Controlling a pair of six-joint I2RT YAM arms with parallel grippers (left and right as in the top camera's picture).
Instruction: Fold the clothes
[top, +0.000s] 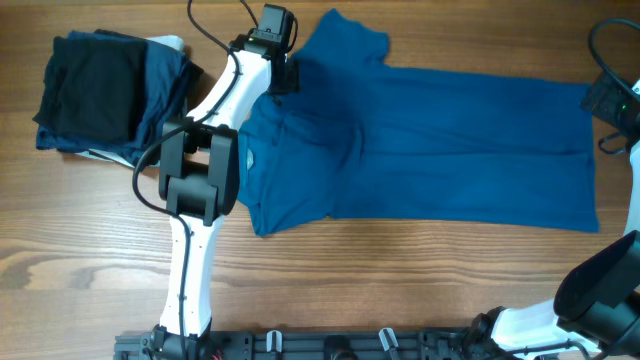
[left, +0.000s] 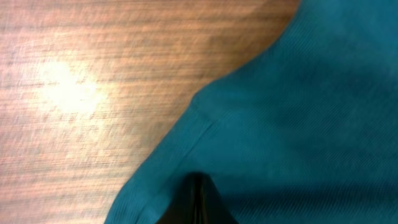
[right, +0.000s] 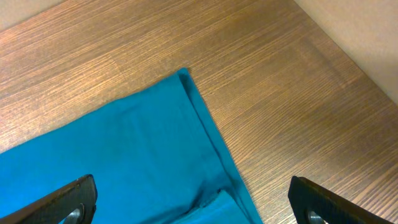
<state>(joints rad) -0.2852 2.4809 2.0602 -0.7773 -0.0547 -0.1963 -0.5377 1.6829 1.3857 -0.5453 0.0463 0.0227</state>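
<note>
Left pincer (left: 196, 190) closed, pinching shirt (top: 450, 140) near sleeve, 11 o'clock. Right pincer (right: 194, 198) apart above hem corner, 3 o'clock. Shirt lies partly folded over and rumpled, centre to 3 o'clock on table (top: 400, 285).

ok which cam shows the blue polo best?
Overhead. It takes in nearly the whole blue polo shirt, partly folded over, sleeves to hem; only the left arm hides some of the collar end. Left wrist gives just a blurred close-up of one fabric edge. Right wrist shows only a hem corner.
</note>
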